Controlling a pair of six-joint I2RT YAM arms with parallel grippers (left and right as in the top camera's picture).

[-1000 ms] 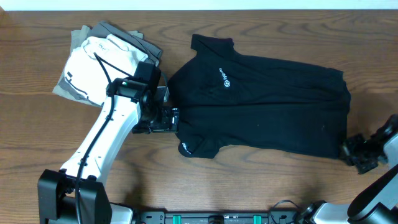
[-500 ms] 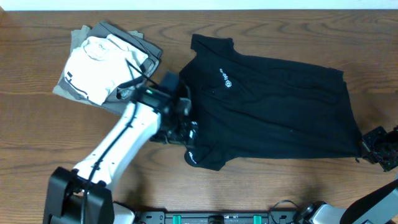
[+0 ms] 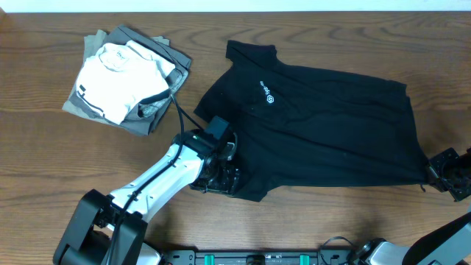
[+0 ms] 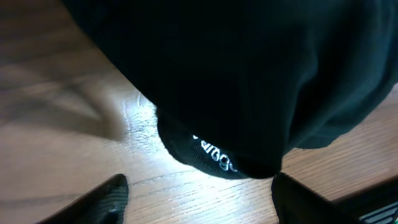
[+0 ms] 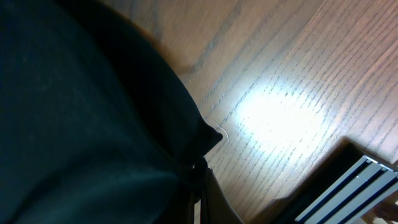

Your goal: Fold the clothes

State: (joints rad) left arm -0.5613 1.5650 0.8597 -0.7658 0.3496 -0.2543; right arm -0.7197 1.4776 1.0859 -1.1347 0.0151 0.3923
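lying on wood surface (image 3: pixel 44 154), shirt (image 3: pixel 331 125) runs sideways, collar left; left gripper (image 3: pixel 221 177) wide, right gripper (image 3: pixel 439 171) clamps hem.

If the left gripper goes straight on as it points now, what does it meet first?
Probably the shirt sleeve, right ahead of the left gripper; depth is unclear.

Left arm (image 3: pixel 158 177), left of the black shirt (image 3: pixel 331 125): long white rounded link, black base block (image 3: pixel 92 232), black joint housing at the wrist end, thin black cable (image 3: pixel 177 114) looping off it. Left gripper (image 4: pixel 199 202): matte black, two blunt rounded fingers (image 4: pixel 109 196). Right gripper (image 3: pixel 438 175), right of the shirt: black, blocky. Right arm (image 3: pixel 449 228): white link, same build.
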